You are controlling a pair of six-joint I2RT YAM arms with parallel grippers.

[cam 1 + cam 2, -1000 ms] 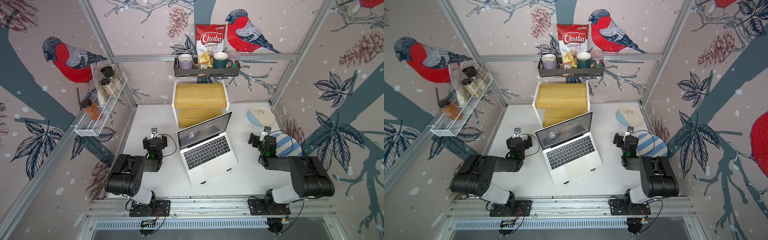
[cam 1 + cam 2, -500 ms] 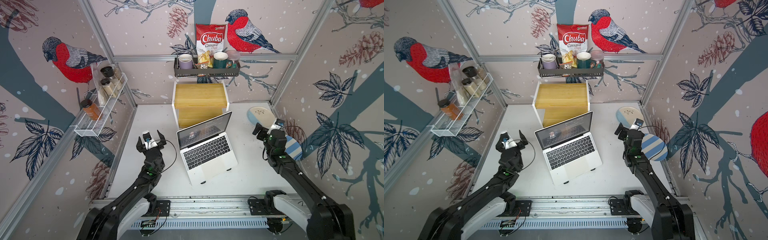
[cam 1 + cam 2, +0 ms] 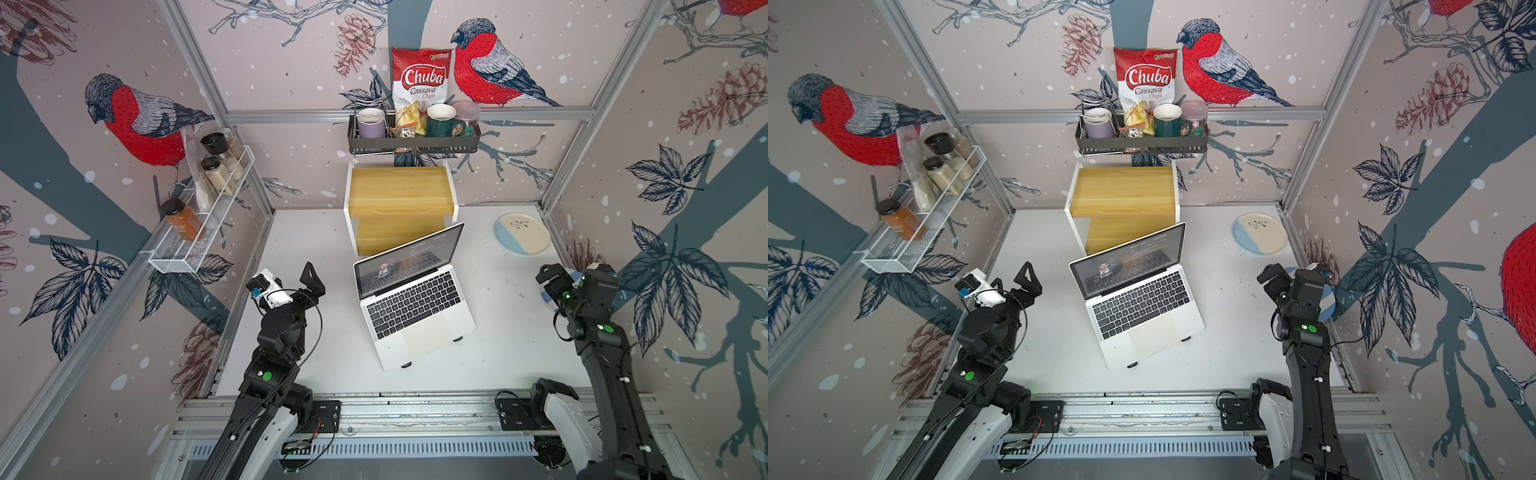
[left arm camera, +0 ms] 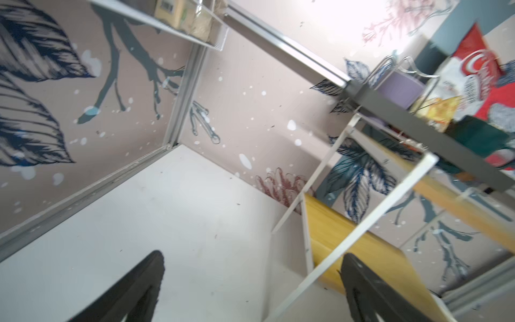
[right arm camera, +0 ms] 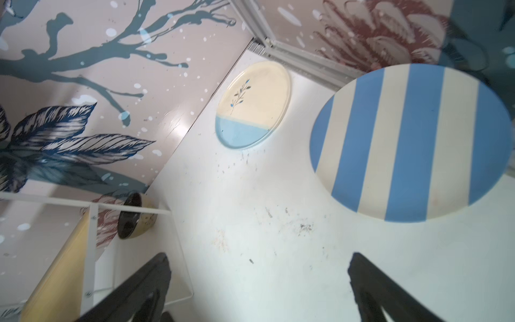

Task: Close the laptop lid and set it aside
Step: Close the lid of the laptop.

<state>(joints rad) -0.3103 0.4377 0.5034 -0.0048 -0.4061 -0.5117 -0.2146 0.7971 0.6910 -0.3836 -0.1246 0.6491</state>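
Unfolded upward from rest: left arm (image 3: 274, 332), right arm (image 3: 598, 345). The laptop (image 3: 415, 307) is unmoved at mid-desk (image 3: 519, 332), laptop lid (image 3: 409, 259) raised. Both left jaws and right jaws gape empty, well apart from it. Closing and setting aside are both pending.

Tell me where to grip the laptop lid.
Take the laptop lid by its free top edge, coming from above: the thin panel stands open, leaning back toward the wooden shelf, hinged at its base, so that edge likely swings easiest.
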